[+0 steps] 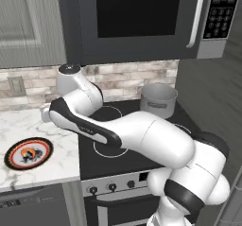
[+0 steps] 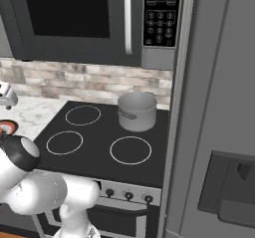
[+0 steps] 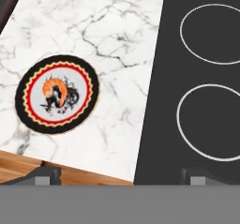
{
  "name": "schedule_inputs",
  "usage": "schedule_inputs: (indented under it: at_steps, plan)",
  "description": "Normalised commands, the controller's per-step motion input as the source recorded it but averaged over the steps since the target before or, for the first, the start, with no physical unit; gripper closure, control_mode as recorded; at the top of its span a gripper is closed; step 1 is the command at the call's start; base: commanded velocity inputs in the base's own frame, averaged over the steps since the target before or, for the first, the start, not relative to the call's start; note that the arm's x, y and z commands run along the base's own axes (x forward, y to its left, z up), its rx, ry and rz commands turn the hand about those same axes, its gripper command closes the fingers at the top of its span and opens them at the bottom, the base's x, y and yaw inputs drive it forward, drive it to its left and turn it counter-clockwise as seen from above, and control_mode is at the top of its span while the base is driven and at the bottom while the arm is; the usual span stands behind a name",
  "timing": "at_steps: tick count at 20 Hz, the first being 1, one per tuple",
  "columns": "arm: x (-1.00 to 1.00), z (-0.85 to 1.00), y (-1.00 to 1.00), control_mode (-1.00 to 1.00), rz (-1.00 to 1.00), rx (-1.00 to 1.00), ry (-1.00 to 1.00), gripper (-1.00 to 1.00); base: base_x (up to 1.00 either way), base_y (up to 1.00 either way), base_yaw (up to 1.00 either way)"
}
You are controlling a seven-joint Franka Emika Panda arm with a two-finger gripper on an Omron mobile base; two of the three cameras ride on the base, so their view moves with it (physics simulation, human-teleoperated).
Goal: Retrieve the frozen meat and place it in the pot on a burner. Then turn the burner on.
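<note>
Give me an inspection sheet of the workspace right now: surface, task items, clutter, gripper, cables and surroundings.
Surface: white marble counter beside a black stovetop with four ring burners.
Job's things: grey pot stands upright on the back right burner, side handle facing front-left. No frozen meat lies on the plate, just a small orange printed picture.
Clutter: round black-and-red rimmed plate on the counter left of the stove.
Gripper: gripper open, empty, hanging above the counter edge and stove.
Cables: nothing seen.
Surroundings: microwave above the stove, brick backsplash, stove knobs along the front, grey fridge at right, wall outlet.
</note>
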Motion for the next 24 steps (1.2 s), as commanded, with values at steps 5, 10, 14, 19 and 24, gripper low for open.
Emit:
schedule_inputs:
  at_steps: [5,10,14,19,24]
  plan:
    - [0.0,-0.02,0.46,-1.0,0.0,0.0,0.0,-1.0,0.0,0.0,0.0]
    - [0.0,-0.02,0.45,-1.0,0.0,0.0,0.0,-1.0,0.0,0.0,0.0]
    - [0.0,0.0,0.34,-1.0,0.0,0.0,0.0,-1.0,0.0,0.0,0.0]
    - [0.01,-0.01,0.29,-1.0,0.0,0.0,0.0,-1.0,0.0,0.0,0.0]
    - [0.11,-0.17,0.12,-1.0,0.0,0.02,0.01,-1.0,0.0,0.0,0.0]
